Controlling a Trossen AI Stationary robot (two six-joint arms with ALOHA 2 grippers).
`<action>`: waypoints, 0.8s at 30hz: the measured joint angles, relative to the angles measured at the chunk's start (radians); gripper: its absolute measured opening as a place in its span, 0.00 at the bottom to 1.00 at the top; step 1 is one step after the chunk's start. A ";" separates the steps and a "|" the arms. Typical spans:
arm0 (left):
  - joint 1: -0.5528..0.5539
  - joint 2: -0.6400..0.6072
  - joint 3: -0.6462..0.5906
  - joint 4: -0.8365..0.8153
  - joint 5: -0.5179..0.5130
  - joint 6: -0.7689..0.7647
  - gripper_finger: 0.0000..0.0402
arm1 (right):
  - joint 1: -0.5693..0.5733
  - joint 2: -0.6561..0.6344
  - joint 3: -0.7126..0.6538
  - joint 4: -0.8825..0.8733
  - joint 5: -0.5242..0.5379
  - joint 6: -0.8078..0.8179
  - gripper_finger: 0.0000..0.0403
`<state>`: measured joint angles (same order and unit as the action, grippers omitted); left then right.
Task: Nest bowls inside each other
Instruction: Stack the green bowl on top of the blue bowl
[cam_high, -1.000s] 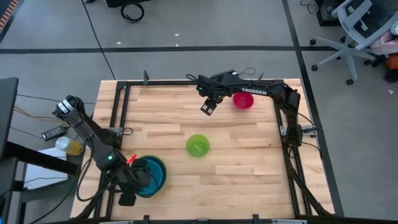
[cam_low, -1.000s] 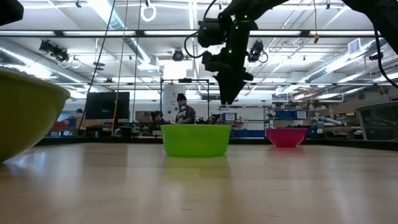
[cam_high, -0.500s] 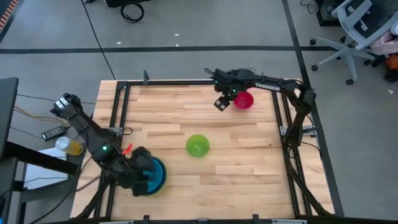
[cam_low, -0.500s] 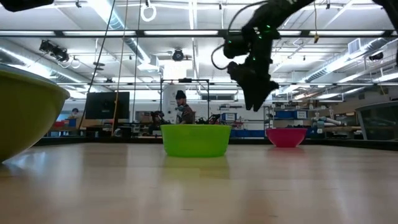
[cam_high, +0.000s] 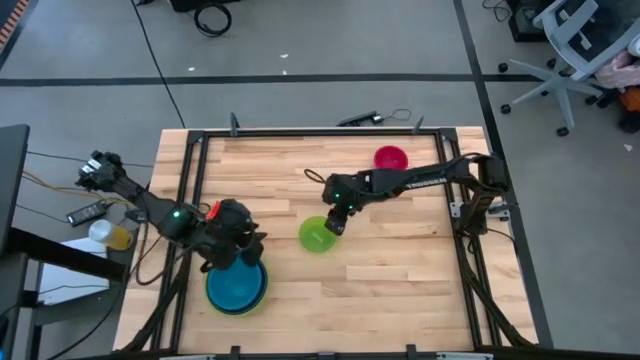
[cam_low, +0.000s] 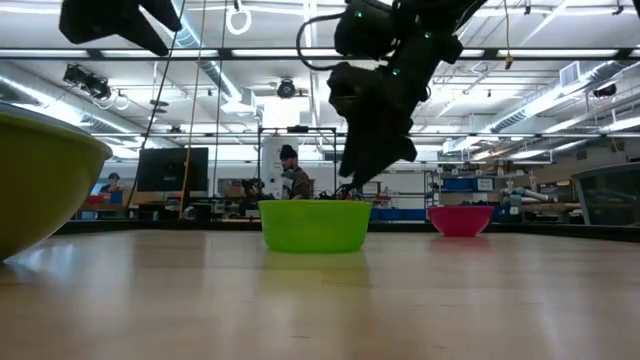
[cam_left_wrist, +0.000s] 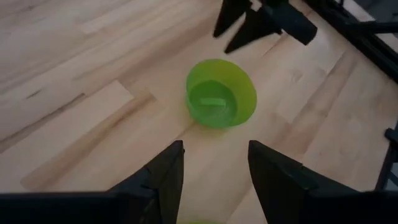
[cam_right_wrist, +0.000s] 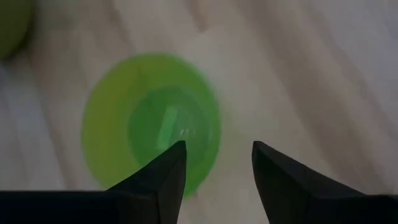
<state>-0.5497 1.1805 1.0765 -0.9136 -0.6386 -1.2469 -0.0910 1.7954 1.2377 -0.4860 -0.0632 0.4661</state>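
A small green bowl (cam_high: 317, 235) (cam_low: 314, 226) (cam_left_wrist: 221, 93) (cam_right_wrist: 152, 124) stands upright on its base at the table's middle. My right gripper (cam_high: 335, 222) (cam_low: 352, 188) (cam_right_wrist: 214, 186) hangs open just above the bowl's right rim, slanting down, one finger over the bowl and one over the table. A magenta bowl (cam_high: 390, 158) (cam_low: 460, 220) stands at the far right. Blue bowls (cam_high: 237, 287) sit nested at the near left, and a yellow-green bowl wall (cam_low: 40, 180) shows at the low view's left edge. My left gripper (cam_high: 245, 240) (cam_left_wrist: 214, 168) is open above the stack's far side and holds nothing.
A black metal frame (cam_high: 190, 190) runs round the wooden table. Bare wood lies between the green bowl and the blue stack and across the near right. A person (cam_low: 292, 175) stands in the room far behind the table.
My right gripper has swung from the far edge beside the magenta bowl toward the near side and down, to just over the green bowl. My left gripper has come up off the blue stack's near-left side, gone toward the far edge and rolled about. No bowl has moved.
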 joint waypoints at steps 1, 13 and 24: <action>0.008 0.001 0.000 0.002 0.011 0.000 0.45 | 0.006 0.000 0.000 0.000 0.042 0.016 0.47; 0.111 0.013 -0.003 0.025 0.065 0.001 0.45 | 0.036 0.094 0.000 0.043 0.089 0.034 0.47; 0.145 0.012 -0.004 0.025 0.134 0.009 0.42 | 0.054 0.161 0.000 0.041 0.052 0.037 0.25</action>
<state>-0.4051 1.1923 1.0729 -0.8888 -0.5050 -1.2381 -0.0368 1.9561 1.2377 -0.4449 -0.0117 0.5034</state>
